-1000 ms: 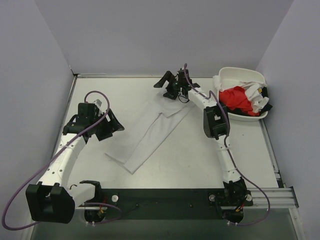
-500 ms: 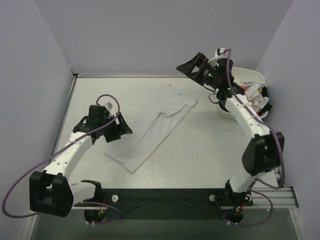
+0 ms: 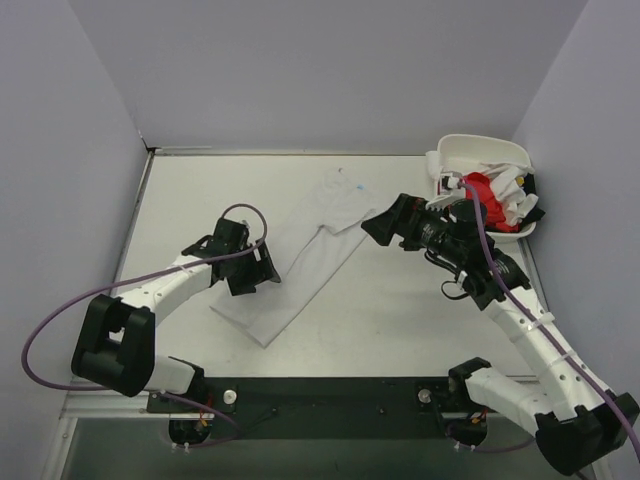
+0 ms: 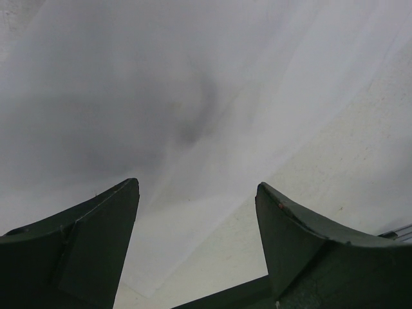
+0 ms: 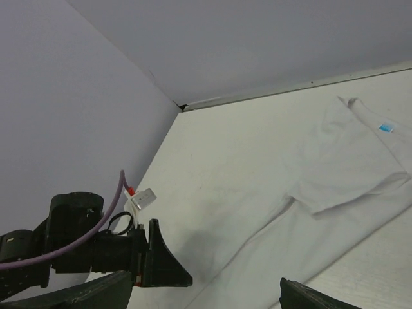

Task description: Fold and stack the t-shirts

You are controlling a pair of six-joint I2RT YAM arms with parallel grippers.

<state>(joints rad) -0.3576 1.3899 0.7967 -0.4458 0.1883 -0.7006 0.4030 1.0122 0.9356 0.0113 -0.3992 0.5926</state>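
Left gripper (image 3: 258,270) spread wide, empty, over the white shirt (image 3: 315,250) edge. Right gripper (image 3: 380,225) likewise wide and empty.

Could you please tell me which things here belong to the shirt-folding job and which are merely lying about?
Job:
- white t-shirt, laid out on the table
- red t-shirt
- white shirts beside it

Not the job:
- white tub, only holding those shirts
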